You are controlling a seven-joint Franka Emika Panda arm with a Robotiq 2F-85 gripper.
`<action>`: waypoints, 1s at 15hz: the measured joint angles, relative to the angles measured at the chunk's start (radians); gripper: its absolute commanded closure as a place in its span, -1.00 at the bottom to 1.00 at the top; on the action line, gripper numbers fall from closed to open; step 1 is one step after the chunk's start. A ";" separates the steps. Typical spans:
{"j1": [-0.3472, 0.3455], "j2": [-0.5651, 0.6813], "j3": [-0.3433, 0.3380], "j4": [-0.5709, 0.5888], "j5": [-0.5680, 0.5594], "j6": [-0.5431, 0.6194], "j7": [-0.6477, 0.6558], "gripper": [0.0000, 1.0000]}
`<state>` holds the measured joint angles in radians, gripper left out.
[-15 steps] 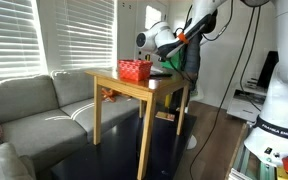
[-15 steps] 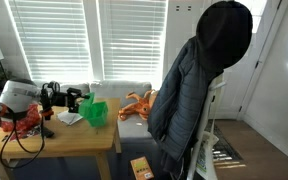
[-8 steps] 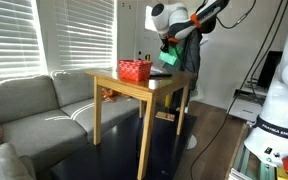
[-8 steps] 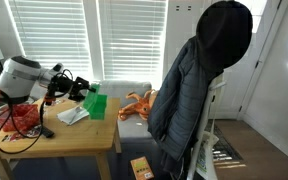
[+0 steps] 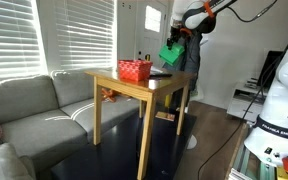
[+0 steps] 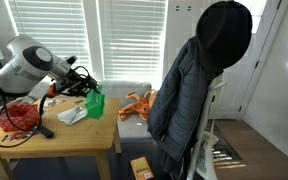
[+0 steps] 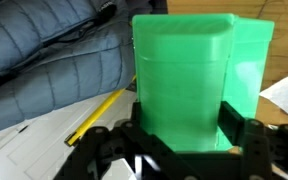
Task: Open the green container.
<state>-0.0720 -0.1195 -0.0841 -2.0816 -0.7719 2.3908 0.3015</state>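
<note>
The green container (image 7: 184,80) fills the wrist view, held between my gripper's (image 7: 182,128) black fingers (image 7: 236,125). A second green panel shows behind it on the right; I cannot tell if that is the lid. In both exterior views the gripper (image 5: 178,40) (image 6: 82,88) is shut on the green container (image 5: 170,53) (image 6: 94,102) and holds it in the air above the wooden table (image 5: 134,88) (image 6: 79,138). The container hangs tilted below the fingers.
A red mesh basket (image 5: 135,70) (image 6: 22,117) stands on the table, with white paper (image 6: 72,115) beside it. A dark jacket (image 6: 199,80) hangs on a coat stand next to the table. A grey sofa (image 5: 34,110) is on the other side. Blinds cover the windows.
The gripper has risen a little higher above the table with the green container in it, holding the container well clear of the table top. The red basket has not moved.
</note>
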 measured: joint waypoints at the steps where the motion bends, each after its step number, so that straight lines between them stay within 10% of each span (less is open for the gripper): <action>1: 0.000 -0.013 -0.009 -0.012 0.078 0.019 -0.064 -0.01; 2: 0.000 -0.023 -0.016 -0.021 0.159 0.030 -0.130 -0.51; 6: -0.003 -0.020 -0.014 -0.023 0.173 0.031 -0.146 -0.51; 7: -0.003 -0.019 -0.013 -0.023 0.173 0.031 -0.145 -0.01; 15: -0.003 -0.019 -0.021 -0.017 0.376 -0.015 -0.351 -0.01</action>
<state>-0.0753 -0.1381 -0.1049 -2.0981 -0.3954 2.3759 -0.0495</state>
